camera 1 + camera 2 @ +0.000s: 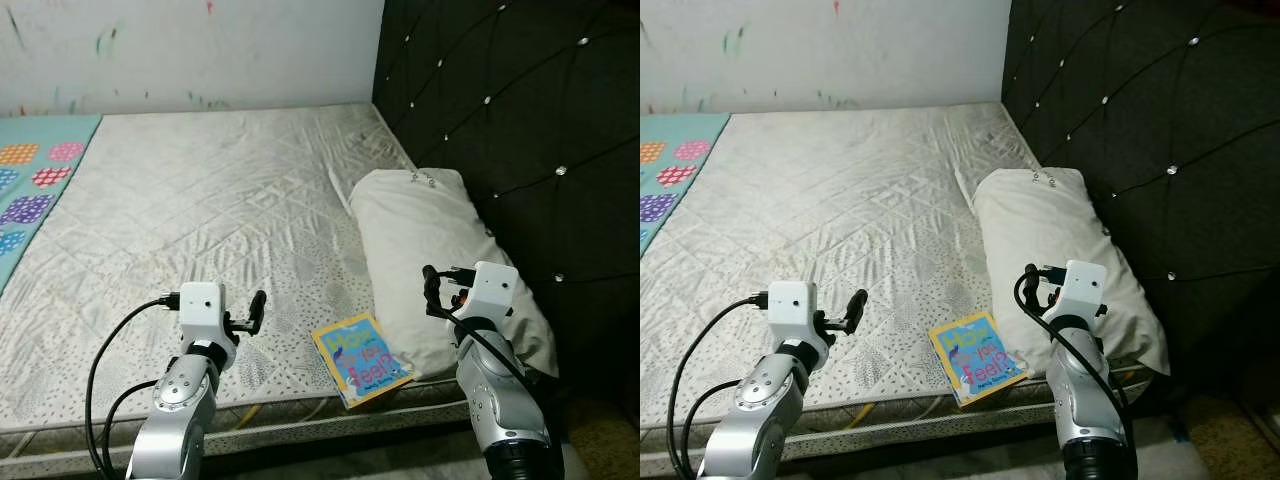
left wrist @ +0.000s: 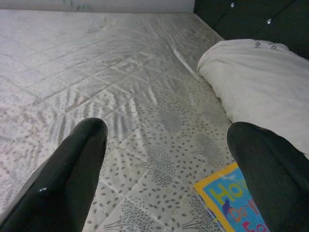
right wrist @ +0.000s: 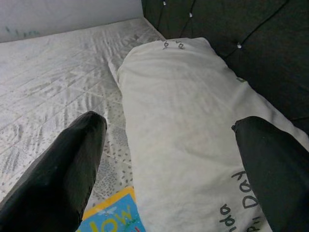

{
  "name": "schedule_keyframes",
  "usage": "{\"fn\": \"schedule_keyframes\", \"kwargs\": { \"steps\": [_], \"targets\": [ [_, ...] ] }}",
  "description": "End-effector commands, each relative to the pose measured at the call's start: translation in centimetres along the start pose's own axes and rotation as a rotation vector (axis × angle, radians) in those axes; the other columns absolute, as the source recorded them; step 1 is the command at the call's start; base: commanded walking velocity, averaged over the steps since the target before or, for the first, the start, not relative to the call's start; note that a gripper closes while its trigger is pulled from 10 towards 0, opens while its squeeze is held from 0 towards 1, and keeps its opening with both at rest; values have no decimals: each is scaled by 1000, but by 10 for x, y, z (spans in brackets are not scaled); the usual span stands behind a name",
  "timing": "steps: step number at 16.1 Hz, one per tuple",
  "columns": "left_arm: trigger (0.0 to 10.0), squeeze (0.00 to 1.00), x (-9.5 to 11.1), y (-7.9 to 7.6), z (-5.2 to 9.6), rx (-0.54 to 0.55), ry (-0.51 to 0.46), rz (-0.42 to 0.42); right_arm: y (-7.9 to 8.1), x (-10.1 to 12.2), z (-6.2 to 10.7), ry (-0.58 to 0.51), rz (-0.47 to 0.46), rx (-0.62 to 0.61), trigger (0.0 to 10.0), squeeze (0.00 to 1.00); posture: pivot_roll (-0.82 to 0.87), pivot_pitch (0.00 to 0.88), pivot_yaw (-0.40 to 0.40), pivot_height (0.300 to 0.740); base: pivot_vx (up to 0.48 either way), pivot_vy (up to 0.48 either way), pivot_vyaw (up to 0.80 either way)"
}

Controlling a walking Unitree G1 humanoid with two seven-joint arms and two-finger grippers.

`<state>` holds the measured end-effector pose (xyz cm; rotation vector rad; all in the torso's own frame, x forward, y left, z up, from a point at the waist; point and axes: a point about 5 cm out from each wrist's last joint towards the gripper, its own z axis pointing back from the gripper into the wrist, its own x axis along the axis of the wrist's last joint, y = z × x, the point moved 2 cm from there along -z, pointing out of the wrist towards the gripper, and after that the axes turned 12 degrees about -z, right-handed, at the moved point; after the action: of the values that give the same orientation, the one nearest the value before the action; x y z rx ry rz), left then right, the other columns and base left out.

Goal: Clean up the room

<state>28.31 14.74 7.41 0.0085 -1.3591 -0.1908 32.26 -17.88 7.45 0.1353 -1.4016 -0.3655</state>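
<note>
— What is lying on the bed?

— A children's book (image 1: 362,358) with a yellow-edged blue cover is lying flat on the bare quilted mattress (image 1: 200,220), near its front edge and just beside the lower end of a white pillow (image 1: 440,260). The pillow is resting against the dark tufted headboard (image 1: 520,130). A teal spotted mat (image 1: 30,185) is showing at the far left, below a scribbled white wall (image 1: 190,50).

— And what are the grippers doing?

— The left gripper (image 2: 166,164) is hovering over the mattress left of the book, its fingers (image 2: 72,174) spread wide apart and holding nothing. The right gripper (image 3: 176,159) is hanging above the pillow, its fingers (image 3: 63,169) likewise standing well apart and empty.
</note>
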Motion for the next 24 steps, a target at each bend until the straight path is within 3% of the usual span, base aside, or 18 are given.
{"fn": "schedule_keyframes", "kwargs": {
  "steps": [1,6,14,19,24],
  "targets": [
    [10000,0,1,5,-1,24,-2,-4,4,-1,-2,12,5,20,10000,0,-76,0,-19,740,0,0,0],
    [10000,0,2,8,-1,34,-5,-7,8,-2,-3,18,9,46,10000,0,-68,0,-22,740,0,0,401],
    [10000,0,-1,7,0,33,1,-9,8,-3,-5,21,14,41,10000,0,-66,0,-25,740,0,0,0],
    [10000,0,-1,6,-1,32,4,-9,-4,-23,-3,135,148,-13,10000,0,-65,0,-27,740,0,0,0],
    [10000,0,-3,5,1,29,14,-8,-10,-29,-3,199,193,-31,10000,0,-68,0,-26,740,0,0,0]
  ]
}}
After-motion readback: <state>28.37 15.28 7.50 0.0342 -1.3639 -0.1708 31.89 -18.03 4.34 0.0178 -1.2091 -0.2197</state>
